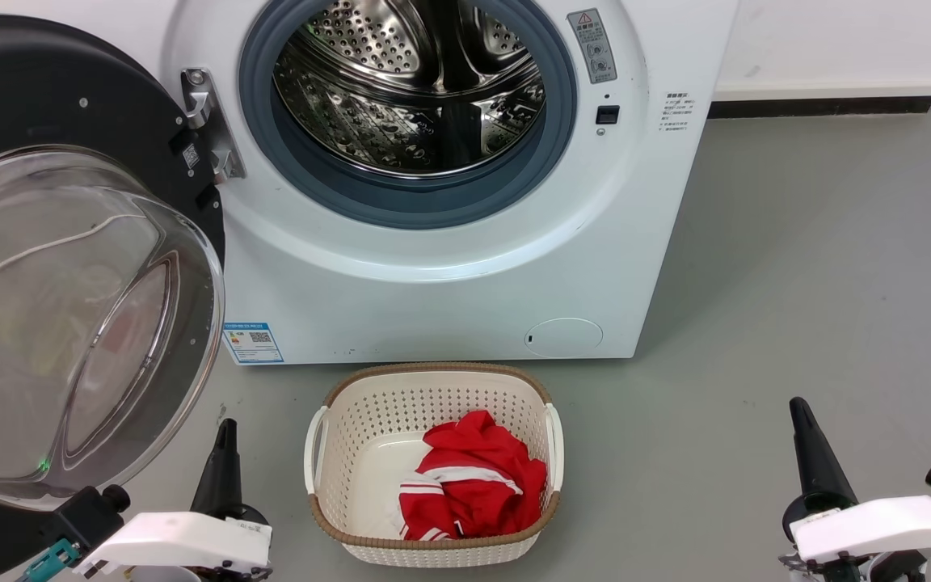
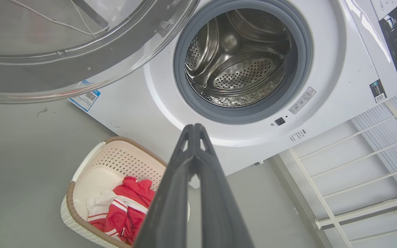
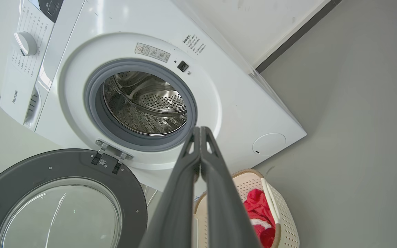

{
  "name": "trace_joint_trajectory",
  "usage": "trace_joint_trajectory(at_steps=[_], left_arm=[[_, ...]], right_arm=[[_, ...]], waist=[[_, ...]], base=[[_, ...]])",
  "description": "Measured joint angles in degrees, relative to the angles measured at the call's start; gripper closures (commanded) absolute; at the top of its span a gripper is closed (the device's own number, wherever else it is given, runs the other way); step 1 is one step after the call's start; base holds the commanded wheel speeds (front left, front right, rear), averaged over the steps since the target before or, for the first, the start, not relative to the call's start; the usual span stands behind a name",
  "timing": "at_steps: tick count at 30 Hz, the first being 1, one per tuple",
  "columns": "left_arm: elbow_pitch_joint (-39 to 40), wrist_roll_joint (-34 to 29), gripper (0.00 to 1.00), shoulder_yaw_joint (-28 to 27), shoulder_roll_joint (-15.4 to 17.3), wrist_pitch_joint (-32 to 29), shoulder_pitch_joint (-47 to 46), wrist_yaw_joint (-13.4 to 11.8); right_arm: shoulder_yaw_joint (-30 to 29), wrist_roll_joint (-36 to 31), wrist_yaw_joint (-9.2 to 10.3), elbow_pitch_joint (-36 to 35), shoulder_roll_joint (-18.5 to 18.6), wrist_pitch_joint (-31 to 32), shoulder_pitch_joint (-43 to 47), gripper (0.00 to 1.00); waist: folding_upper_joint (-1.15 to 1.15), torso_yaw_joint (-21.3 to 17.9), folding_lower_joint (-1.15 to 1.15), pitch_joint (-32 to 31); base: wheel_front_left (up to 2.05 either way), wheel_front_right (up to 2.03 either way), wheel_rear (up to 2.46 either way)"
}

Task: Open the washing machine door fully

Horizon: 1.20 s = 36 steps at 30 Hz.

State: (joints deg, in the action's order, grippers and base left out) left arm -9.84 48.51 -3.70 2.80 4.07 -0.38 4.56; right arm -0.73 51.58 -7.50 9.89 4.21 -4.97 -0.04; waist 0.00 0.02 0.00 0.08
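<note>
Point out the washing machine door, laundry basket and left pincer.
washing machine door [image 1: 69,323]: head view, glass bowl window.
laundry basket [image 1: 417,402]: head view, perforated back wall.
left pincer [image 2: 195,128]: left wrist view, between shut fingertips.

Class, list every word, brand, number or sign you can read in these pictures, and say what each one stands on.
"Hisense": brand on the washing machine, on its control panel.
Blue label, low on the front: QR code and print, too small to read.
Grey warning sticker beside the drum opening: warning triangle sign; text too small.
Small print block on the front: blurred.
Markings around the dial: too small.
</note>
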Motion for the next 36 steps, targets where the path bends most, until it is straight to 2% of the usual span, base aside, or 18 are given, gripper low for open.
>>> trace_joint_trajectory(at_steps=[36], left_arm=[[-2.3, 23.1, 1.0, -1.5, 0.0, -5.6, -2.8, 1.5]], right_arm=[[-1.8, 22.5, 0.01, 2.1, 0.2, 5.0, -2.9, 1.0]], waist=[[0.0, 0.0, 0.0, 0.0]], base=[[0.0, 0.0, 0.0]])
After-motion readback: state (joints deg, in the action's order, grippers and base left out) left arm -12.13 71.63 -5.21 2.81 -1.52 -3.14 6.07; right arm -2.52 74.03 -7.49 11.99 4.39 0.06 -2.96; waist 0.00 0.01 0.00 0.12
